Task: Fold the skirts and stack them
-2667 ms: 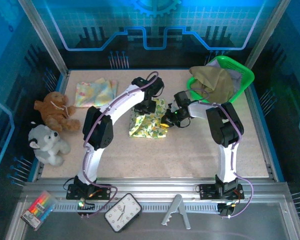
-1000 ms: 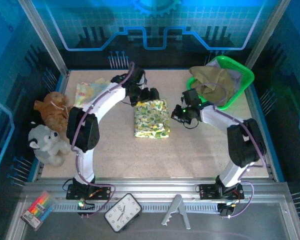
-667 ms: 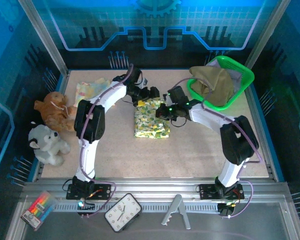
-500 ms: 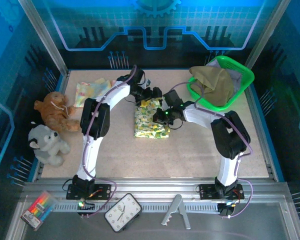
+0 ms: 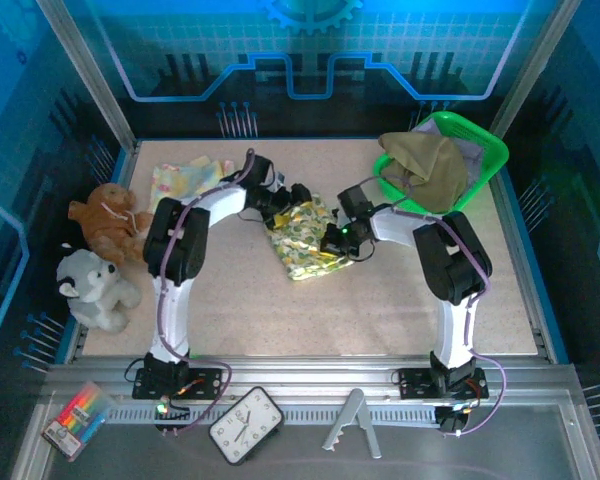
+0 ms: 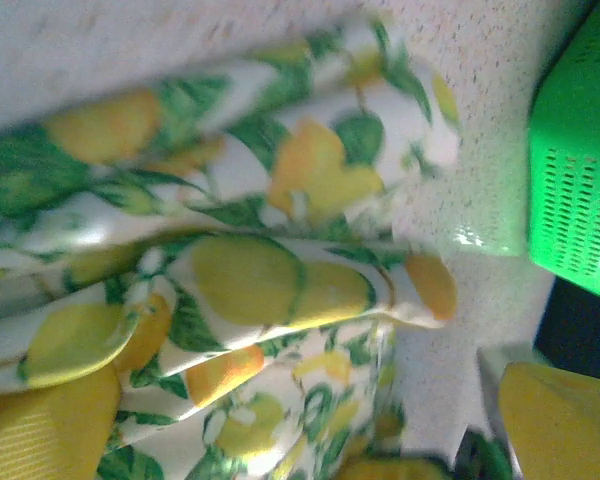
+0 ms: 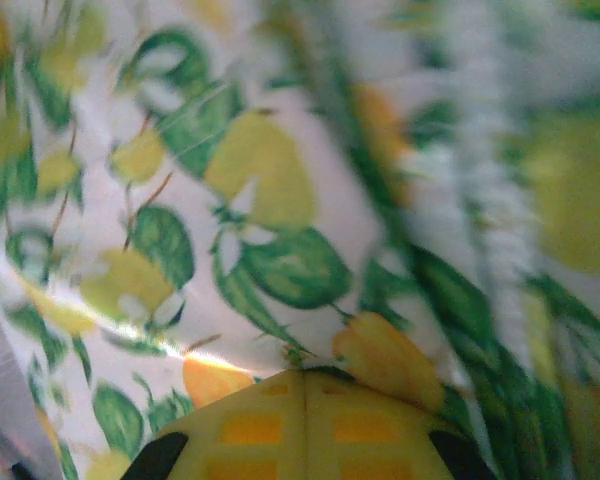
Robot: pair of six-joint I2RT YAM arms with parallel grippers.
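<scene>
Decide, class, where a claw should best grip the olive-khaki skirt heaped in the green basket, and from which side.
Probably the raised fold at the top of the olive-khaki skirt, coming from above. It mounds over the green basket, whose walls block a sideways approach, so the loose peak is the freest part to pinch.

speckled table (image 5: pixel 380 300), floral skirt (image 5: pixel 302 240), basket (image 5: pixel 480 160), plush toys (image 5: pixel 100 255)

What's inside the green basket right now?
An olive skirt is heaped in the green basket, spilling over its left rim. A sliver of pale cloth shows beside it; anything underneath is covered.
</scene>
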